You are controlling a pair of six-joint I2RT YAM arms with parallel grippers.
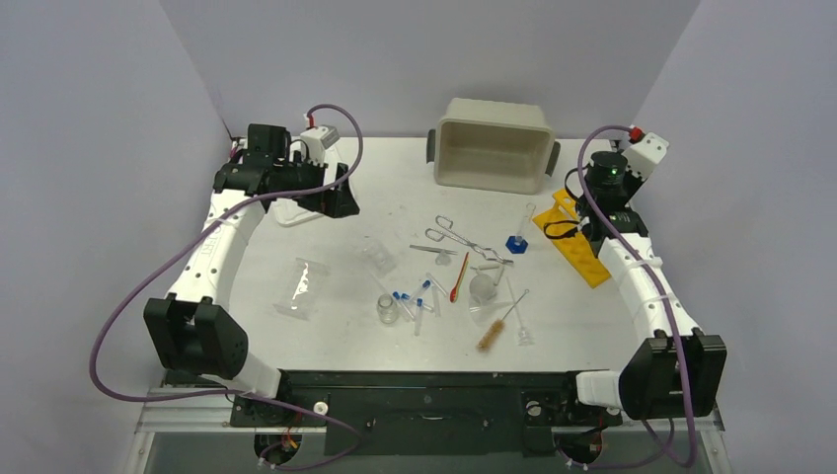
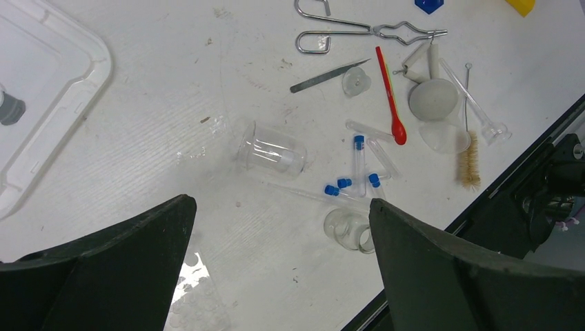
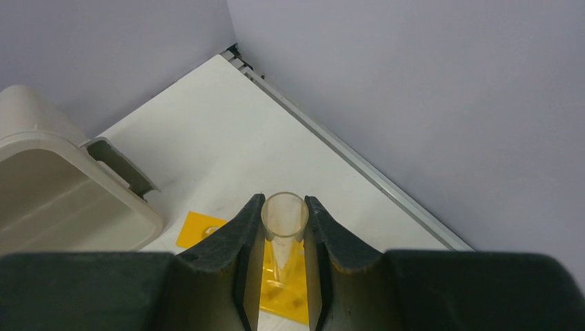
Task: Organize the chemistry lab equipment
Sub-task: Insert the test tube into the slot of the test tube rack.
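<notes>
The chemistry lab equipment lies scattered mid-table: metal tongs (image 1: 462, 235), tweezers (image 1: 432, 250), a red-and-green spatula (image 1: 459, 278), a brown brush (image 1: 492, 333), blue-capped tubes (image 1: 410, 299), a clear beaker (image 1: 378, 259) and a small vial (image 1: 388, 311). My left gripper (image 2: 281, 201) hangs open high over the table with nothing between its fingers; the beaker (image 2: 272, 152) and the blue-capped tubes (image 2: 359, 162) lie below it. My right gripper (image 3: 284, 201) is shut on a clear open-topped tube (image 3: 284, 219), held upright over the yellow rack (image 3: 200, 231) at the far right.
A beige tub (image 1: 492, 148) stands at the back centre, left of the yellow rack (image 1: 577, 245). A white lid (image 2: 96, 76) lies at the far left under the left arm. A clear plastic bag (image 1: 299, 288) lies front left. A blue-based cylinder (image 1: 516, 242) stands near the rack.
</notes>
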